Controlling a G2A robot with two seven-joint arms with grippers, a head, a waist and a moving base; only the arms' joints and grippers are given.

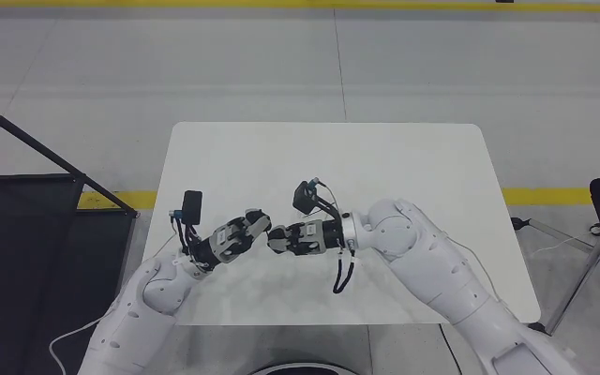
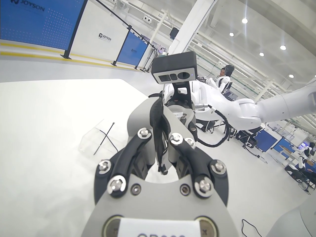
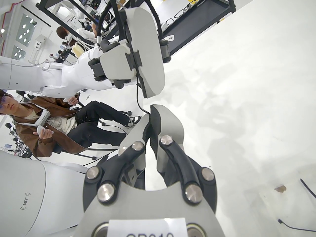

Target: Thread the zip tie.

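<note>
My two grippers meet tip to tip above the front middle of the white table (image 1: 403, 178). A thin black zip tie (image 3: 137, 94) runs between them. The left gripper (image 1: 255, 228) is shut on one end of it; in the right wrist view the left gripper (image 3: 136, 81) has its pads pressed together on the strand. The right gripper (image 3: 149, 117) is shut on the other end and sits in the top view as the right gripper (image 1: 281, 238). From the left wrist view the left gripper (image 2: 158, 110) has its black pads together, with the right arm's wrist camera (image 2: 175, 68) just beyond.
A clear tray (image 2: 90, 140) with spare black zip ties (image 2: 105, 134) lies on the table beyond the grippers. A black rack (image 1: 56, 234) stands left of the table.
</note>
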